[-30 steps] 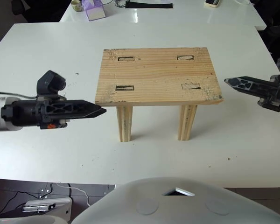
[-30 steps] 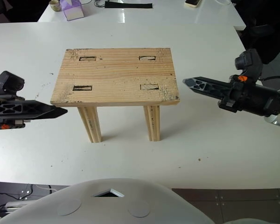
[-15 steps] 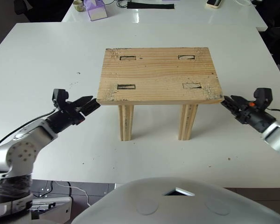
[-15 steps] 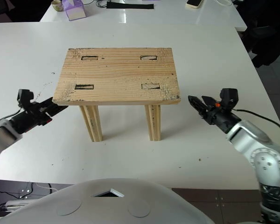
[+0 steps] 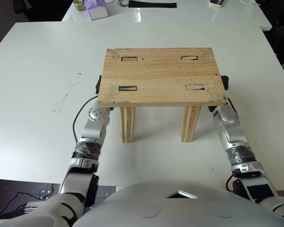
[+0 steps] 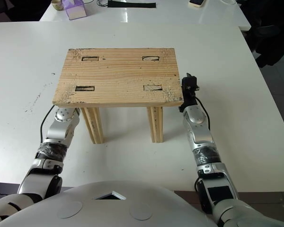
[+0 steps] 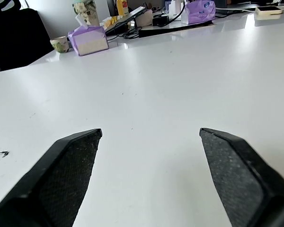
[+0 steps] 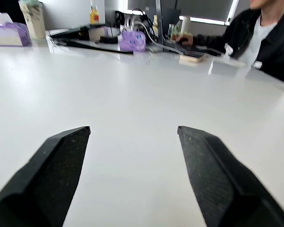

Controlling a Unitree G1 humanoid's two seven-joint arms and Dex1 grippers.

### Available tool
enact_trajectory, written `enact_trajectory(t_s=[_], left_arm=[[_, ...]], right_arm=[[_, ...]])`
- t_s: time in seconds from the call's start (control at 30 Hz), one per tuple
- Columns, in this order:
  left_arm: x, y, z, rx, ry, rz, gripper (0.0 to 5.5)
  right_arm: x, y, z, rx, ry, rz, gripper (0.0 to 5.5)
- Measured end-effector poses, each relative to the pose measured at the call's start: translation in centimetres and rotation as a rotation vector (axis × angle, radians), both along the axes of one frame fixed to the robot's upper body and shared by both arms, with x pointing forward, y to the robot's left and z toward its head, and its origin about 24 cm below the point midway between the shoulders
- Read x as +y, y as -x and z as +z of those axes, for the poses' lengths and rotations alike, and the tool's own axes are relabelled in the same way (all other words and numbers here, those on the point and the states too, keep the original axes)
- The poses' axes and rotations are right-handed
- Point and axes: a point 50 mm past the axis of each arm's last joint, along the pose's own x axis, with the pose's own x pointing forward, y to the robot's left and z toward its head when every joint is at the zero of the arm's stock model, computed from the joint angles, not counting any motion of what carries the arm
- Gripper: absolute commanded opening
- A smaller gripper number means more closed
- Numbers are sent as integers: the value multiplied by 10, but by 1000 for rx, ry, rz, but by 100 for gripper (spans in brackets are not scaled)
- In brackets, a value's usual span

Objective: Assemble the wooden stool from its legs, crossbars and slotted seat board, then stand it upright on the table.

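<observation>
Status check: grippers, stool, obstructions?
Left gripper, right gripper open, empty, flanking wooden stool. It's assembled, upright on table. Tissue box, cup far back.

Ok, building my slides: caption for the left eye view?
Assembled wooden stool upright on the white table, left arm and right arm flanking it.

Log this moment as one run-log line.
stool: assembled, upright on table | left gripper: open, empty, by stool's left edge | right gripper: open, empty, by stool's right edge | task: looks complete
</observation>
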Motion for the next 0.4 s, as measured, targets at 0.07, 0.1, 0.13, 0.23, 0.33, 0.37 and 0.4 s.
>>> enact_trajectory(t_s=[0.07, 0.1, 0.13, 0.23, 0.33, 0.37, 0.4], left_arm=[[-4, -3, -1, -20, 22, 5, 385], [-4, -4, 0, -30, 30, 10, 385], [-3, -5, 1, -42, 35, 16, 385], [6, -7, 1, -75, 22, 48, 385], [16, -6, -1, -91, 6, 89, 385], [19, -7, -1, -96, 9, 106, 385], [21, -9, 0, -106, 11, 123, 385]], right_arm=[[6, 1, -2, -10, -2, 13, 340], [9, 1, -2, -16, -5, 14, 340], [11, 1, -2, -23, -7, 18, 340], [8, 0, -3, -30, -22, -8, 340], [5, -2, -4, -36, -28, -33, 340], [3, -4, -4, -38, -35, -44, 340], [3, -8, -2, -43, -40, -52, 340]])
